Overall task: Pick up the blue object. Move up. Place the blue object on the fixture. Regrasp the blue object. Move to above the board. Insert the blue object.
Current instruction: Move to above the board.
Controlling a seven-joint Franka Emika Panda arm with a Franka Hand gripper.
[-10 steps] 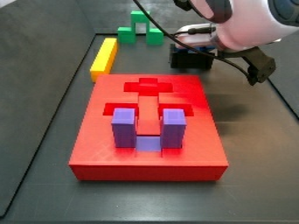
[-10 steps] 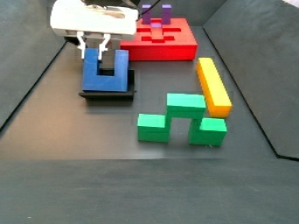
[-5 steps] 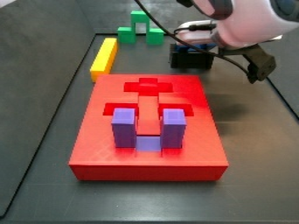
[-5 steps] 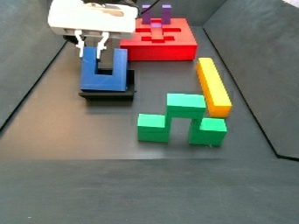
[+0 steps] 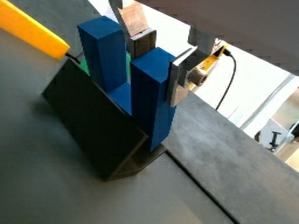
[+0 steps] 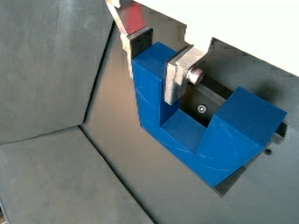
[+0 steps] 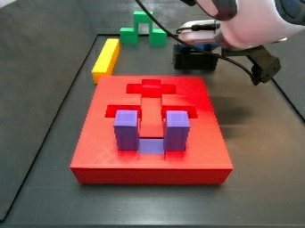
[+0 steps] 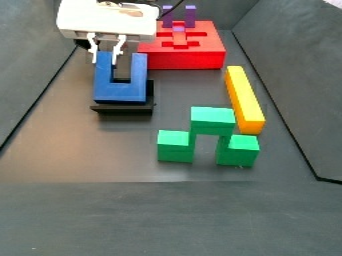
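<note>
- I have the pincer (image 8: 107, 45) down over the blue block (image 8: 122, 80), which I am lifting off the fixture (image 8: 123, 106) with its prongs up, near the red board (image 8: 182, 49).
- In a wrist view the silver fingers (image 6: 179, 74) sit on either side of one prong, plates against its faces; the pincer is closed on that prong of the blue block (image 6: 193, 118).
- In a wrist view the same block (image 5: 131, 77) shows both prongs upright, leaning against the fixture's dark wall (image 5: 93, 122), with the pincer (image 5: 163, 54) clamped on the nearer prong.
- In a side view the arm's white body hides most of the block; I only make out a strip of blue and the fixture (image 7: 194, 60) under it, beyond the board (image 7: 152, 134).
- A purple U-block (image 7: 152, 131) sits in the board's recess, prongs up.
- On the tabletop (image 8: 94, 180), a yellow bar (image 8: 243, 98) lies beside the board, and a green block (image 8: 209, 135) lies just beside the bar's end.
</note>
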